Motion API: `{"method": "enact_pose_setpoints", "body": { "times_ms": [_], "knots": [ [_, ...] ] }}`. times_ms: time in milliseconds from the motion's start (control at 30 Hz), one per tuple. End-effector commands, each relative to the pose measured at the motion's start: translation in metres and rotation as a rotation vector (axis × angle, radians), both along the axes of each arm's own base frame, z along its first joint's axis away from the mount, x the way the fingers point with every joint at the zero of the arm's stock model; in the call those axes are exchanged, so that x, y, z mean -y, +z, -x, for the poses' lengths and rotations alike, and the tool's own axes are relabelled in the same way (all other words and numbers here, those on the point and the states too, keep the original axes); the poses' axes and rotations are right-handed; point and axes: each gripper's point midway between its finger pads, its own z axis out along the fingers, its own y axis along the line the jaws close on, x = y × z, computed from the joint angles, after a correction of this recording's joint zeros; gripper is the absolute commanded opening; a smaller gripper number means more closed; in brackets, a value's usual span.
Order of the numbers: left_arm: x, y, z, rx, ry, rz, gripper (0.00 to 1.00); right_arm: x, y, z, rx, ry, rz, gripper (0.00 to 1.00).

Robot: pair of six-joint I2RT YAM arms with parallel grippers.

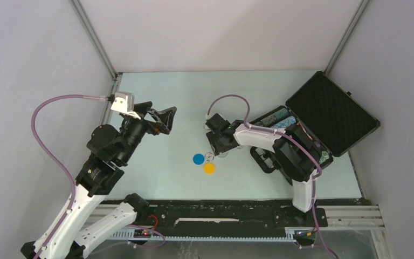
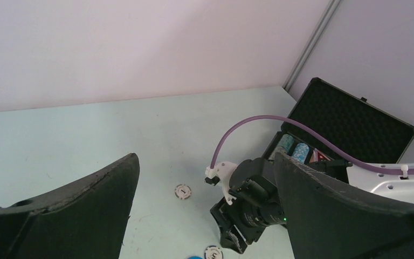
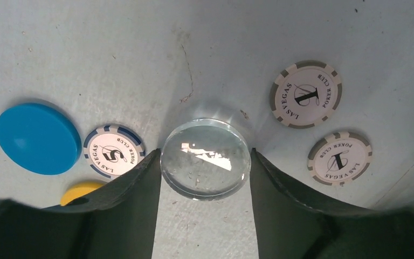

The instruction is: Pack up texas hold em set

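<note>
The right claw (image 1: 213, 152) is down on the table (image 1: 161, 181), near the middle. Its two fingers (image 3: 135, 205) sit on both sides of the clear disc (image 3: 205, 159) and look like they touch its edges. So the claw is partly shut with the disc between its fingers, but the disc lies flat on the table and is not lifted yet. The left claw (image 1: 170, 120) is up in the air on the left, wide open, with nothing in it. The case (image 1: 331, 110) is open on the right side, with rows of chips inside. The step now is to pick up the clear disc and bring it to the case. The disc looks smooth and thin, so I think it could slip out. A firm, even squeeze on both edges is best, with the fingers low against the table. A chip with a 5 (image 3: 114, 152) lies just beside one finger, and the blue disc (image 3: 38, 138) and yellow disc (image 3: 81, 190) are near too. Two grey chips (image 3: 305, 93) lie on the other side. Lifting straight up should keep them from getting bumped. Then the arm can swing slowly right to the case.
</note>
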Motion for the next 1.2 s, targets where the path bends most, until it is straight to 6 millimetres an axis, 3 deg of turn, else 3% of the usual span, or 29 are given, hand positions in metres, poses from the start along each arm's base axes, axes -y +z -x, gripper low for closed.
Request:
{"method": "enact_pose_setpoints", "body": {
  "times_ms": [0,100,233,333,433,633,767,1033,1167],
  "knots": [
    [0.004,0.002,0.001,0.019,-0.017,0.014,1.00,0.006,0.032,-0.006,0.067,-0.025,-0.020,0.55],
    [0.003,0.002,0.000,0.019,-0.011,0.014,1.00,0.013,0.055,-0.006,0.112,-0.035,-0.020,0.49],
    [0.002,0.002,0.000,0.020,-0.010,0.015,1.00,0.038,0.087,-0.003,0.193,-0.062,-0.011,0.46],
    [0.002,0.003,0.002,0.023,-0.014,0.018,1.00,0.068,0.110,-0.003,0.249,-0.116,-0.030,0.45],
    [0.003,0.004,0.002,0.023,-0.015,0.019,1.00,0.111,0.122,-0.003,0.256,-0.201,-0.047,0.45],
    [0.005,0.002,0.001,0.018,-0.021,0.019,1.00,0.216,0.119,-0.010,0.199,-0.483,-0.063,0.45],
    [0.003,0.002,0.001,0.021,-0.013,0.019,1.00,0.268,0.109,-0.011,0.134,-0.662,-0.072,0.44],
    [0.005,0.001,0.000,0.017,-0.020,0.018,1.00,0.314,0.100,-0.025,0.144,-0.780,-0.041,0.46],
    [0.005,0.001,0.001,0.018,-0.021,0.017,1.00,0.323,0.090,-0.029,0.106,-0.810,-0.018,0.47]
  ]
}}
